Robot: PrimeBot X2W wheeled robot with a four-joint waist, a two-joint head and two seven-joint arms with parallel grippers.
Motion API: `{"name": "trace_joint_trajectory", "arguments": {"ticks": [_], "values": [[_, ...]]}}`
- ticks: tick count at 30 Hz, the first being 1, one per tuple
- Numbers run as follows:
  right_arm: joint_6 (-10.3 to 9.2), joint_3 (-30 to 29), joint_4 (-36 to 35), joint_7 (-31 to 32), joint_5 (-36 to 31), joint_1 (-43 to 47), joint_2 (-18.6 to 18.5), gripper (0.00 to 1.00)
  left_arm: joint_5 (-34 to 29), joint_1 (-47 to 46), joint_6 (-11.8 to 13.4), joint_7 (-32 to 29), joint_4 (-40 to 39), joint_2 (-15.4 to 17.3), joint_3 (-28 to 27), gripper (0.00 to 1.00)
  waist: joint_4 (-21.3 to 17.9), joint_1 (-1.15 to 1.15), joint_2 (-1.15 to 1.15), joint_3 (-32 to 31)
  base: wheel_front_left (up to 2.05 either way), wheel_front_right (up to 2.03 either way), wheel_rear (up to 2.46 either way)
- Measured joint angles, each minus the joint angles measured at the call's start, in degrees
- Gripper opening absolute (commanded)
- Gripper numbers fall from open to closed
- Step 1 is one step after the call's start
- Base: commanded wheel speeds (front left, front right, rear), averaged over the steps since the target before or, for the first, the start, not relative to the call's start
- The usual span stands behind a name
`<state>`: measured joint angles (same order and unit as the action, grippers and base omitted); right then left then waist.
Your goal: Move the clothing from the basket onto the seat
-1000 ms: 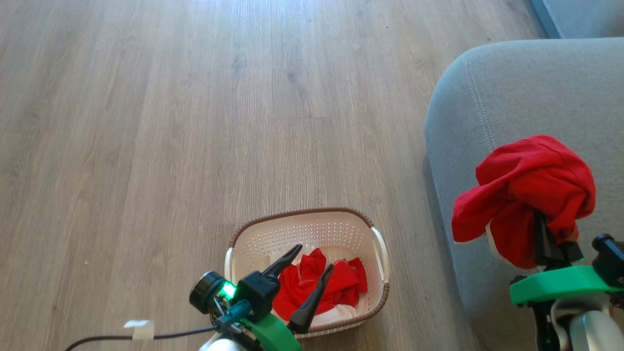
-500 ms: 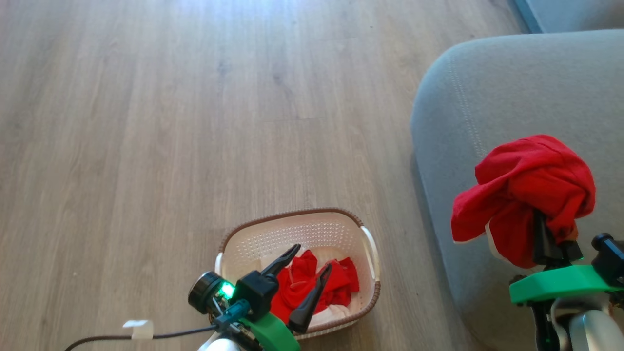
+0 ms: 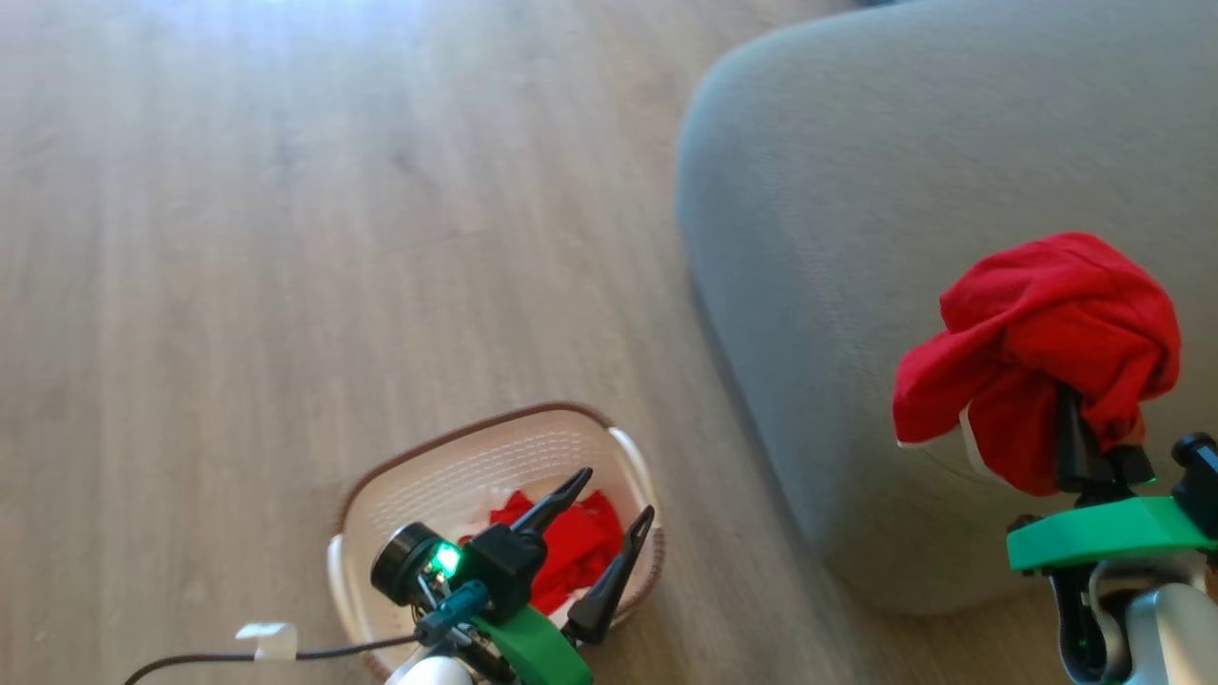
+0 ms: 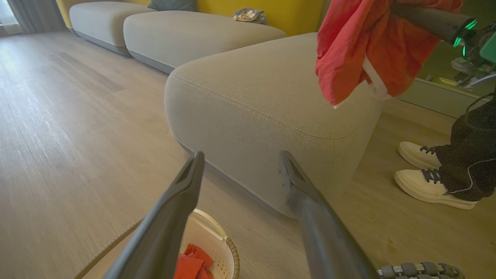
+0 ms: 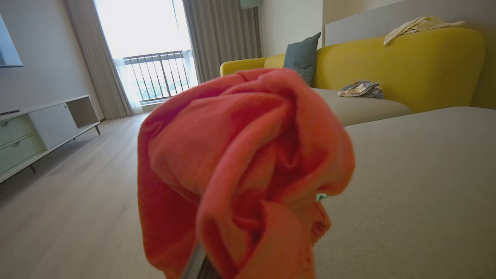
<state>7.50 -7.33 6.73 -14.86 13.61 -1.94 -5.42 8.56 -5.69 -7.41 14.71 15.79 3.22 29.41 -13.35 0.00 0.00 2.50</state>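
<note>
The cream basket (image 3: 457,440) stands on the wood floor, with red clothing (image 3: 571,542) lying in it. My left gripper (image 3: 618,495) hovers over it, open and empty; in the left wrist view its fingers (image 4: 186,186) frame the basket's rim (image 4: 230,252) and the seat's corner. The grey seat (image 3: 856,190) takes up the upper right. My right gripper (image 3: 1073,447) is shut on a bunched red garment (image 3: 1047,323) with white trim, held above the seat's near edge. That garment (image 5: 244,162) hides the right fingertips.
A dark cable with a white tape tag (image 3: 266,642) runs to my left gripper's camera at the lower left. A person's pale shoes (image 4: 426,182) stand beside the seat. Beyond are more grey cushions (image 4: 193,31), a yellow sofa back (image 5: 387,66) and a low cabinet (image 5: 42,128).
The head camera has swung right, so basket and seat sit further left in the picture. Both arms have turned with it; the right gripper still holds the red garment.
</note>
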Motion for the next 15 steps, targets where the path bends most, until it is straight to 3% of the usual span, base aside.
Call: {"name": "trace_joint_trajectory", "arguments": {"ticks": [15], "values": [[0.0,-2.3,-0.9,0.0,0.0,-0.8,1.0,0.0,-0.7,-2.6,0.0,0.0,-0.3,0.0,2.2,1.0,-14.4,0.0,0.0,3.0,0.0,0.0,0.0]]}}
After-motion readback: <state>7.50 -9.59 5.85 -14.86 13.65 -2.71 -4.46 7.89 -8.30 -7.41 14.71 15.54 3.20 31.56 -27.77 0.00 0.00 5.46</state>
